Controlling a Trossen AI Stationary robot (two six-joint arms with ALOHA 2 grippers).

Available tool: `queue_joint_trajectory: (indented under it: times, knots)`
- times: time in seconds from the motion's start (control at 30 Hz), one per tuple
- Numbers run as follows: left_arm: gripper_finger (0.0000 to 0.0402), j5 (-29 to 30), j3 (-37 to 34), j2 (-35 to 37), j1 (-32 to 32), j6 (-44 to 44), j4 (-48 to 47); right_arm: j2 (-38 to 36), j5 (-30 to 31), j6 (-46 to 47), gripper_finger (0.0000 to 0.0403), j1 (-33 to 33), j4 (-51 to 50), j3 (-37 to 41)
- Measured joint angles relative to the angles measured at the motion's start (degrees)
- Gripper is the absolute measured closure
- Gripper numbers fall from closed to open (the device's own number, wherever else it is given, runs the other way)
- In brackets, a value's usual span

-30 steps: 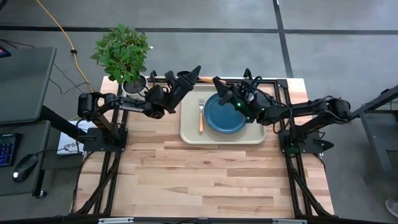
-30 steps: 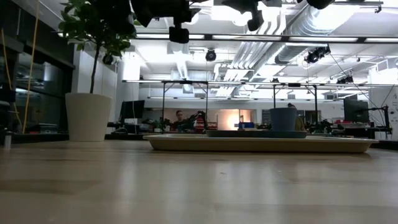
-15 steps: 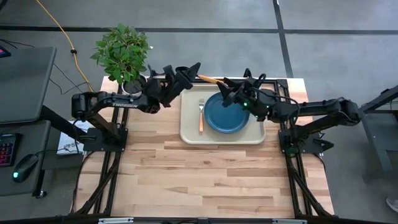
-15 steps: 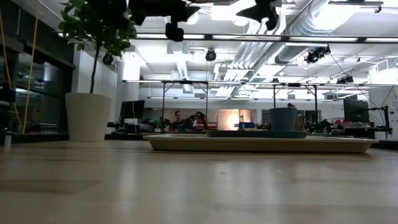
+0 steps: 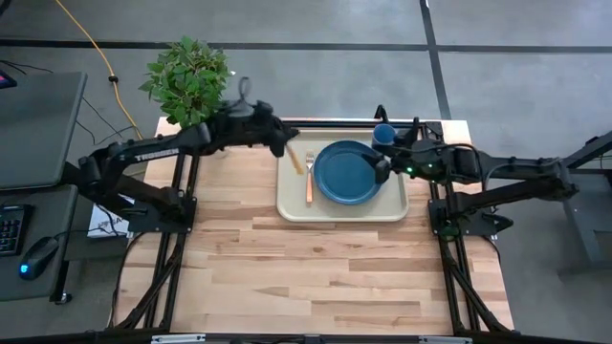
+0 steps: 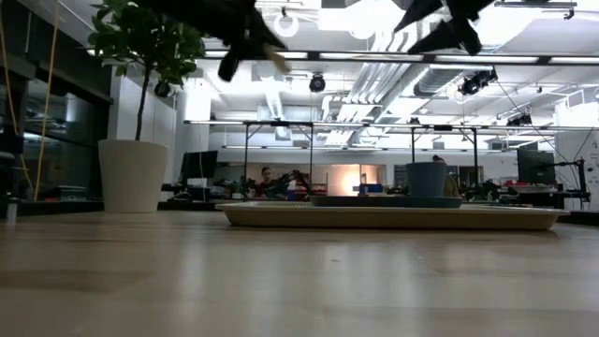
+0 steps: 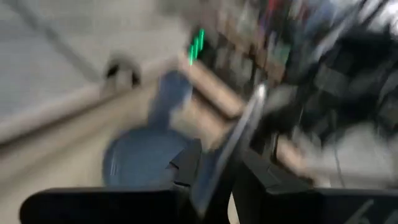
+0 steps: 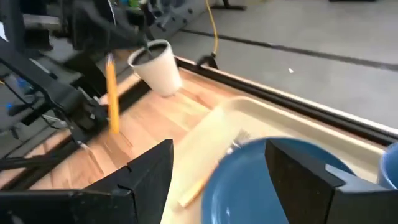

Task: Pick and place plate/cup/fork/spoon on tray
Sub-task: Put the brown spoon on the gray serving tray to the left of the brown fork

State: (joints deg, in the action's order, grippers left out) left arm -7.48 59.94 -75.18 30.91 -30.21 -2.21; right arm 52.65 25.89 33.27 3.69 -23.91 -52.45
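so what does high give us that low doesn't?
Only high: the fork lying on the tray left of the plate, and where the left pincer with the spoon sits: over the tray's left edge.
Only low: height. That pincer hangs well clear of the table. Also the room behind, with a person far off.
Both: tray, plate, cup, plant.
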Motion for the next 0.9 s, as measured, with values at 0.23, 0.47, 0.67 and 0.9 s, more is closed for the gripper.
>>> queue_joint_trajectory:
  times: [0.23, 0.47, 0.67, 0.9]
  knots:
    - [0.0353, -15.38, 9.87, -14.63, 1.04, 6.60, -22.00, -0.36, -0.49, 1.43, 0.0160, 0.08, -2.62, 0.00]
    - [0.0353, -14.14, 12.77, -28.01, 2.03, 8.58, -23.31, 0.46, -1.49, 2.94, 0.0160, 0.04, -2.92, 0.02]
    - [0.0353, -14.32, 12.75, -35.32, 3.29, 3.02, -23.74, 2.16, -2.11, 4.27, 0.0160, 0.04, -2.25, 0.02]
    - [0.0353, -12.51, 12.73, -37.91, 3.63, 1.88, -22.96, 5.34, -2.36, 4.27, 0.0160, 0.04, -1.52, 0.02]
